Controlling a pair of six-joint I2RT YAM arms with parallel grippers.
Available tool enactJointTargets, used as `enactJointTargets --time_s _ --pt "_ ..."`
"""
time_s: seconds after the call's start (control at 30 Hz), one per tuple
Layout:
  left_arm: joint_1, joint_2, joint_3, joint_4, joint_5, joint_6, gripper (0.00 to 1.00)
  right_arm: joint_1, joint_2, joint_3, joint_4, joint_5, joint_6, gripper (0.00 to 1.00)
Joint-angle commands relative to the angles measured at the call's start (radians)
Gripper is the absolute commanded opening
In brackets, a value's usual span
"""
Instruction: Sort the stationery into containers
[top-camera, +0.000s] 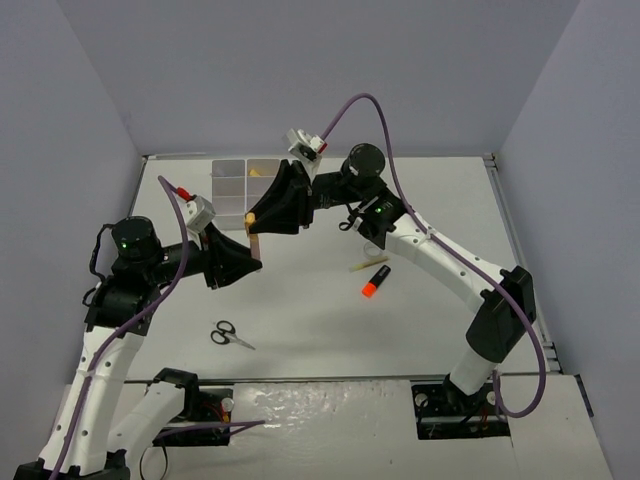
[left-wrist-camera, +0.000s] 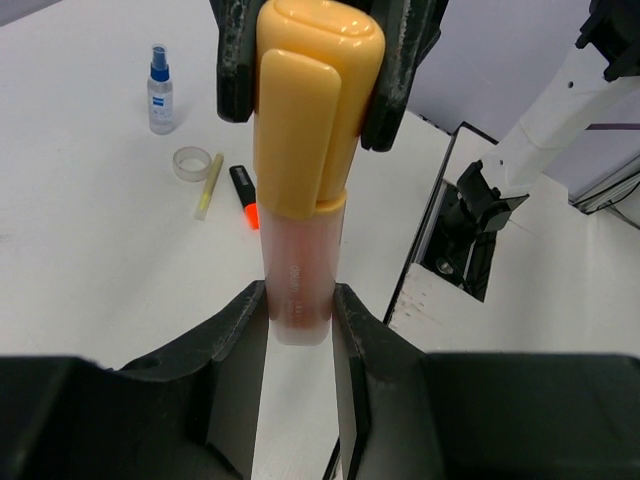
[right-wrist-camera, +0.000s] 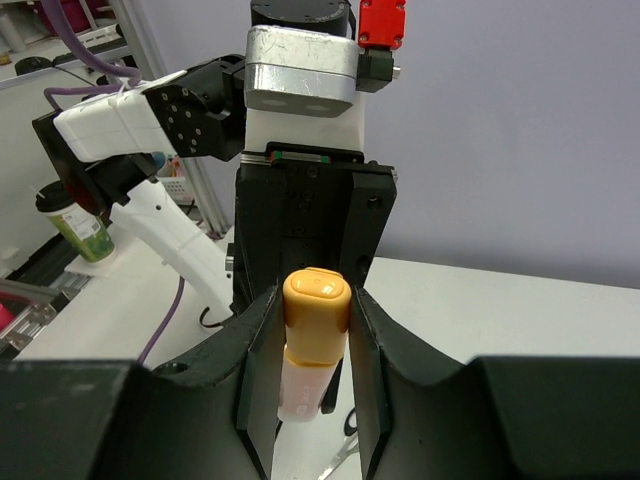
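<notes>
The yellow-capped marker hung above the surface, just beside the white compartment block. It was pinched at both ends: the left fingers were narrow on its clear barrel and the right fingers narrow on the cap. If the arms pulled apart, the cap could likely strip off. An early release could drop the marker outside the block.
</notes>
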Motion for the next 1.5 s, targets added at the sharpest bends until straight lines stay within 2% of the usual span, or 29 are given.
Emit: enactJointTargets --time_s 0.0,0.23,0.37,0.47,0.53,1.2,1.47 --pt "0.014 -0.012 0.142 0.25 0.009 0.009 0.0 0.021 -0.017 -0.017 -0.088 -0.063 -0.047 0.28" --pt "0.014 -0.024 0.106 0.3 0.007 -0.045 0.0 0.027 -0.006 0.002 -0.012 -0.027 0.018 0.42" --pt "0.014 -0.026 0.1 0.292 0.009 -0.039 0.0 0.03 -0.01 -0.004 0.08 -0.022 0.094 0.42" --pt "0.013 -0.036 0.091 0.292 0.009 -0.038 0.0 0.028 -0.017 -0.009 0.083 -0.046 0.096 0.44" --pt "0.014 -0.04 0.085 0.286 0.009 -0.033 0.0 0.019 -0.034 -0.024 0.078 -0.053 0.096 0.55" --pt "0.014 -0.062 0.057 0.239 -0.004 -0.01 0.0 0.018 -0.09 0.078 -0.001 0.03 0.035 0.55" --pt "0.014 -0.063 0.039 0.24 -0.021 -0.016 0.0 0.054 -0.025 0.141 -0.007 0.047 0.049 0.52"
